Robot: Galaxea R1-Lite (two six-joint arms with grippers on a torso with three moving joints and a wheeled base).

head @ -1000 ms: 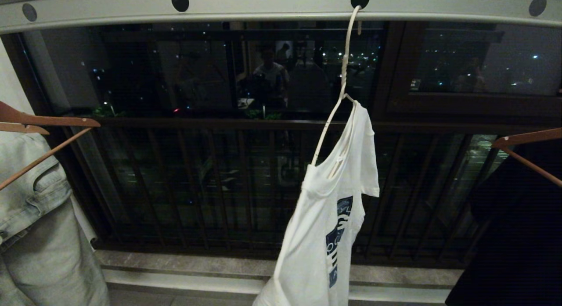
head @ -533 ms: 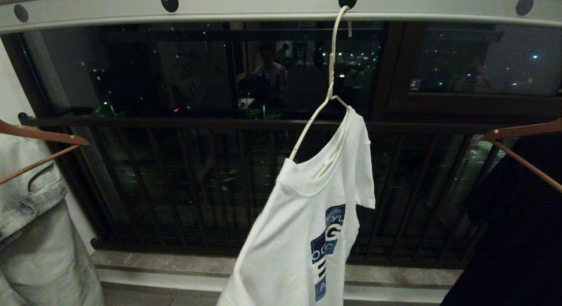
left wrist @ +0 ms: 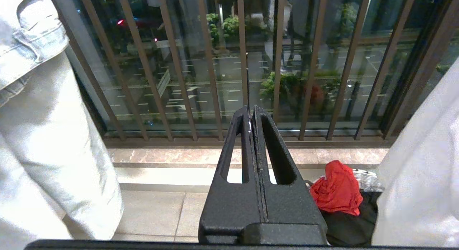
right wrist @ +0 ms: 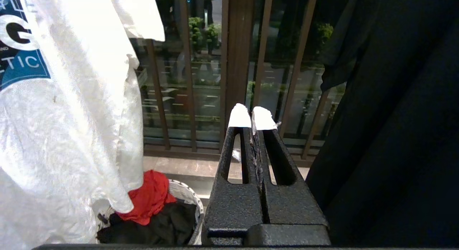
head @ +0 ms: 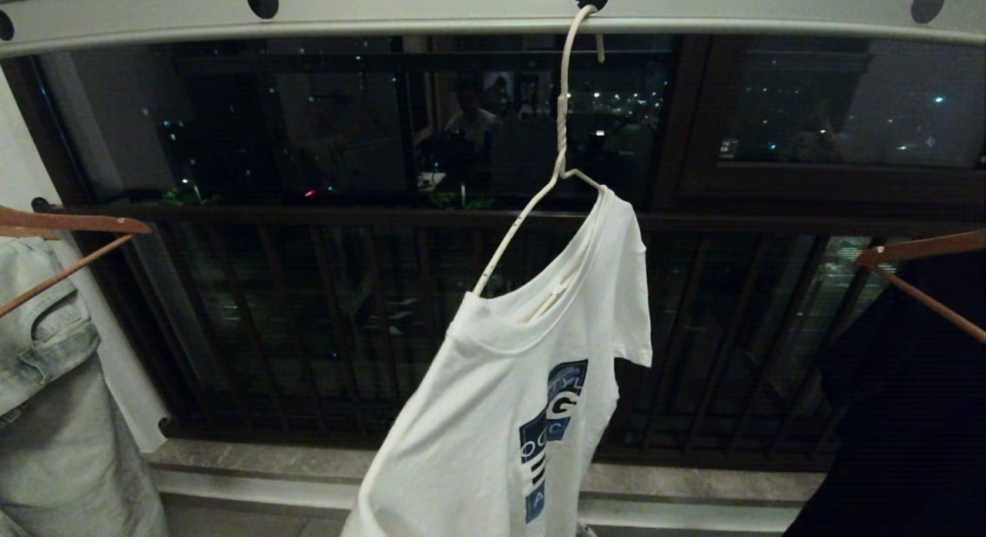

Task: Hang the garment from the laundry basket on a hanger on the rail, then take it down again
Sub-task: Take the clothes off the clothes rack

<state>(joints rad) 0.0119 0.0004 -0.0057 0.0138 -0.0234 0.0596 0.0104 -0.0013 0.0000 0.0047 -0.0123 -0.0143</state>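
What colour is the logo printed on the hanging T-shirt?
Dark blue with white lettering, on the white T-shirt; clearest in the head view.

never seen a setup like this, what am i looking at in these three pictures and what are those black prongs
It is a two-armed robot doing laundry by a night window. One picture comes from a camera on its head; the other two come from cameras on its wrists, looking along each arm's tool.

Head view: a white T-shirt hangs crookedly on a wire hanger, hooked into a hole of the grey rail. Denim hangs on the left, a black garment on the right, both on wooden hangers.

The black prongs are the left tool and right tool. Both are shut and hold nothing.

Low down, a basket holds red and black clothes.
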